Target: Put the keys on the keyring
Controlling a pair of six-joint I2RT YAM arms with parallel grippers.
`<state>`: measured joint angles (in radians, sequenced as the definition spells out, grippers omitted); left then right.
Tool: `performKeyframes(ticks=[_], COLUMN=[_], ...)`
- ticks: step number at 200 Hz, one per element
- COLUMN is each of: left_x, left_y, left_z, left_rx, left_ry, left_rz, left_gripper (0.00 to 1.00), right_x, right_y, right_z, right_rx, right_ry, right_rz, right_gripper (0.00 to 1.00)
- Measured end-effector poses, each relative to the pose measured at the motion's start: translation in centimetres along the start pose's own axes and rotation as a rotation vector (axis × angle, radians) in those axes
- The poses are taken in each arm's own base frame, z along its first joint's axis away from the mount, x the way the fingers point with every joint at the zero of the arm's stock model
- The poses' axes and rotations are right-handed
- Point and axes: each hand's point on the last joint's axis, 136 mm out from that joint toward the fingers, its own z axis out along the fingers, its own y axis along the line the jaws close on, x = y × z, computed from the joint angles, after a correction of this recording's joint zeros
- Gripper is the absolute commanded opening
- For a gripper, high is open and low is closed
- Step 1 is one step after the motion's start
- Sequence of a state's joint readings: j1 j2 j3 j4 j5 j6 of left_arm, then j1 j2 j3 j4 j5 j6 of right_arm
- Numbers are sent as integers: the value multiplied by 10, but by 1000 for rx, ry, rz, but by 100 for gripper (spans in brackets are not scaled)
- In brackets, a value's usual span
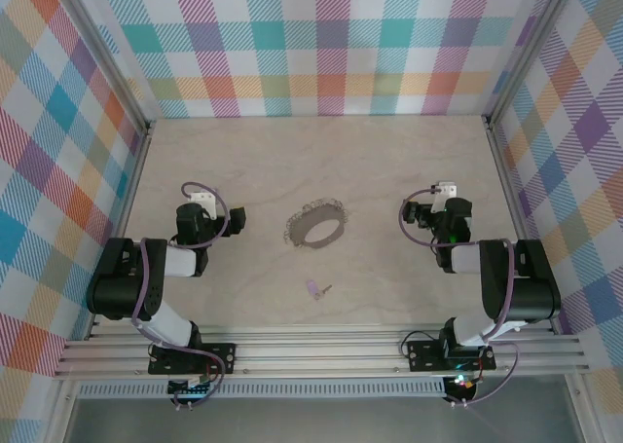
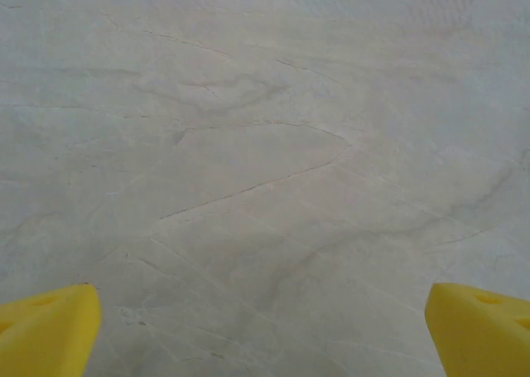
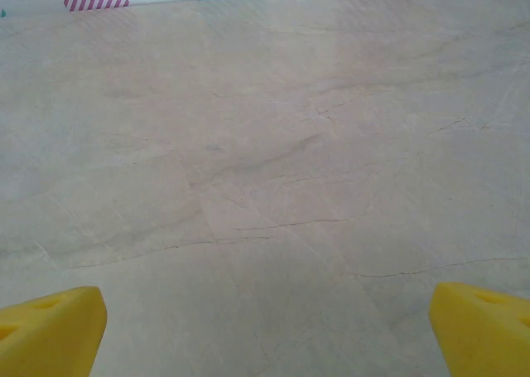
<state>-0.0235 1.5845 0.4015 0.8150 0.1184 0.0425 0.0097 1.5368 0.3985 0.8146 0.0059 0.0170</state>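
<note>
Robot-lab test booth: pastel plaid walls [image 1: 331, 44], aluminium frame rails [image 1: 321, 350], pale marble-look tabletop [image 1: 321, 161].

The counter [image 1: 389, 170] is pale beige, veined with thin darker grain lines. The keyring [image 1: 313, 209] is grey with a silvery fringe. Just on the near side of the keyring, the key [image 1: 313, 288] has a pale lilac head and a grey blade. The walls [image 1: 331, 44] around are plaid: teal, orange, purple, yellow and pink on white. Flanking the keyring, the left arm [image 1: 122, 282] and right arm [image 1: 531, 287] are black with white segments. The left claw [image 2: 263, 331] and right claw [image 3: 267, 327] have bright yellow fingers.
</note>
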Motion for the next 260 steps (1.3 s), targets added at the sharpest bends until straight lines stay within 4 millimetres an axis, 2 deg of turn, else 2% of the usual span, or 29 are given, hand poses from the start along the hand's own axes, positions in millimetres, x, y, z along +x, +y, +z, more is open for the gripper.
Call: performKeyframes(ticks=[103, 119, 140, 161, 185, 204, 223, 242, 260], left_x=[0, -7, -30, -52, -69, -79, -78, -69, -57], left_y=[9, 10, 9, 8, 3, -9, -23, -36, -47], left_z=[-1, -3, -10, -18, -24, -28, -33, -38, -42], left_rx=[-64, -75, -83, -96, -107, -95, -79, -78, -84], left_ry=[14, 21, -2, -20, 7, 38, 84, 155, 228], left_rz=[0, -3, -10, -33, -85, -122, -164, -228, -288], left_gripper=[100, 100, 99, 99, 100, 100, 100, 100, 100], right_x=[0, 0, -3, -18, -47, -75, -96, -99, -85], right_y=[0, 0, 0, 1, 2, 3, 9, 22, 42], right_z=[0, 0, -5, -13, -20, -26, -29, -30, -30], right_rx=[0, 1, 3, 3, 9, 17, -10, -80, -169], right_ry=[0, 1, 5, -9, -19, -21, -11, 36, 127], right_rz=[1, 1, 1, 0, 37, 127, 219, 304, 372], right_gripper=[100, 100, 100, 100, 100, 100, 100, 100, 95])
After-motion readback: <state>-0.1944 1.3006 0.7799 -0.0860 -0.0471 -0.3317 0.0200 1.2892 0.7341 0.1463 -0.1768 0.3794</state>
